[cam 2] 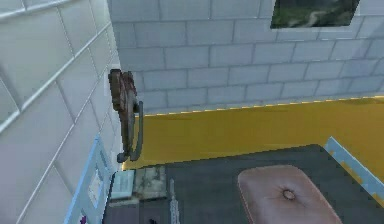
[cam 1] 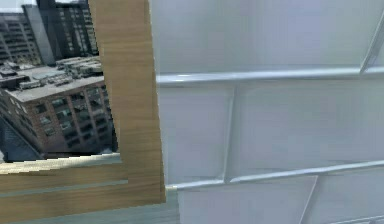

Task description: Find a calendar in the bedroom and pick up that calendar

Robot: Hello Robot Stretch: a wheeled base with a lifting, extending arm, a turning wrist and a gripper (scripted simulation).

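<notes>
Where the white brick wall (cam 2: 50, 80) meets a dark surface (cam 2: 205, 185) at the arm side view's lower left, a flat white panel with a pale blue edge (cam 2: 95, 188) is seen standing on edge, long axis roughly upright, face turned toward the view's right. Whether it is the calendar cannot be told. A small pale gridded item (cam 2: 122, 183) lies just beside it. A brown fixture with a dark loop (cam 2: 125, 105) is mounted on the wall above. A padded pink-brown seat (cam 2: 285, 195) is seen at lower right, a yellow band (cam 2: 260, 125) behind it, and a framed picture (cam 2: 315, 12) high up. In the forward view, a wooden frame (cam 1: 130, 100) around city buildings (cam 1: 55, 90) is set against white wall. The gripper's state cannot be told.
</notes>
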